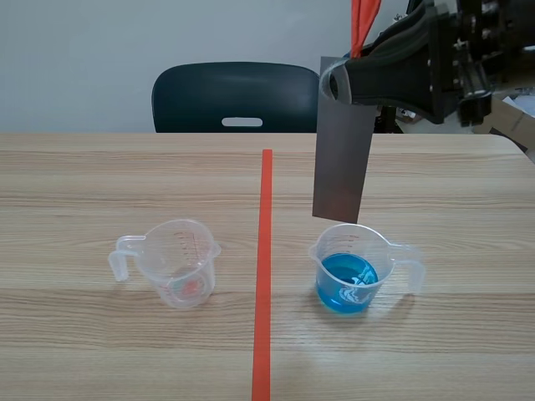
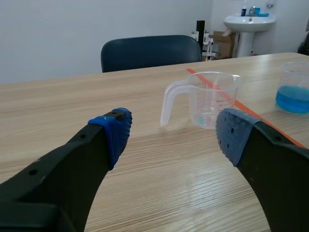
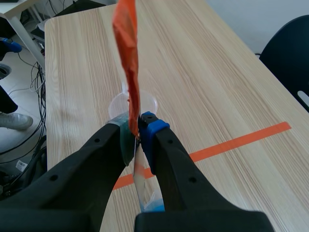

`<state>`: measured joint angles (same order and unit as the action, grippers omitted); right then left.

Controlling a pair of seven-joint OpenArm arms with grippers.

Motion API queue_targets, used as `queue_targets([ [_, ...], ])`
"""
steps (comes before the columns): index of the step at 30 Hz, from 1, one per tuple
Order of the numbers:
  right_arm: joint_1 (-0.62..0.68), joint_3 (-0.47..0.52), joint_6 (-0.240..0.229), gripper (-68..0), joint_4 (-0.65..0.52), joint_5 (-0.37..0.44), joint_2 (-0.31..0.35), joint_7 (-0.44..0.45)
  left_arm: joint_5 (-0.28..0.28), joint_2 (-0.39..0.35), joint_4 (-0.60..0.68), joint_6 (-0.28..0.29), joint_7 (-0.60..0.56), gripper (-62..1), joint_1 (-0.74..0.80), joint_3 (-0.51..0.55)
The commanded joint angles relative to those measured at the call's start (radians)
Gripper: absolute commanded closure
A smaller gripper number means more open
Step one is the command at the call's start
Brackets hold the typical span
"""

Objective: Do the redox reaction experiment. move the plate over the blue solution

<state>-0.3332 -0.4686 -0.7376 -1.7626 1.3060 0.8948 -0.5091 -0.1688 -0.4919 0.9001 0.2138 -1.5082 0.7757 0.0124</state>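
A grey metal plate [image 1: 341, 154] hangs upright from my right gripper [image 1: 333, 84], which is shut on its top edge. The plate's lower edge is just above the far rim of the clear beaker of blue solution [image 1: 349, 276]. In the right wrist view the plate [image 3: 140, 180] shows edge-on between the fingers of my right gripper [image 3: 137, 128], with an orange strip [image 3: 127, 53] rising above them and a bit of blue solution [image 3: 156, 206] below. My left gripper [image 2: 171, 135] is open and low over the table, a clear empty beaker [image 2: 207, 99] ahead of it.
The empty beaker [image 1: 179, 263] stands left of the orange tape line [image 1: 265, 267]. A dark chair [image 1: 236, 96] sits behind the table's far edge. Boxes [image 1: 514, 117] lie off the table's right corner.
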Motion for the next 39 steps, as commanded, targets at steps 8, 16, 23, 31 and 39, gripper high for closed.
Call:
queue_targets([
  [8,0.044,0.012,-0.008,-0.6,-0.008,-0.017,0.163,0.163,-0.141,-0.309,0.130,0.006,-0.046,-11.3,0.142,0.003],
  [16,0.117,0.012,-0.008,-0.6,-0.007,-0.225,0.248,0.414,-0.204,-0.643,0.157,0.053,0.000,-2.5,0.153,0.030],
  [23,0.159,0.012,-0.008,-0.6,-0.007,-0.363,0.249,0.563,-0.239,-0.835,0.214,0.244,0.093,-2.4,0.074,0.102],
  [31,0.163,0.012,-0.008,-0.6,0.037,-0.442,0.249,0.673,-0.239,-0.924,0.457,0.332,0.347,-1.5,-0.077,0.102],
  [39,0.243,0.010,-0.008,-0.6,0.060,-0.438,0.246,0.751,-0.282,-0.972,0.758,0.208,0.639,-1.5,-0.097,0.102],
])
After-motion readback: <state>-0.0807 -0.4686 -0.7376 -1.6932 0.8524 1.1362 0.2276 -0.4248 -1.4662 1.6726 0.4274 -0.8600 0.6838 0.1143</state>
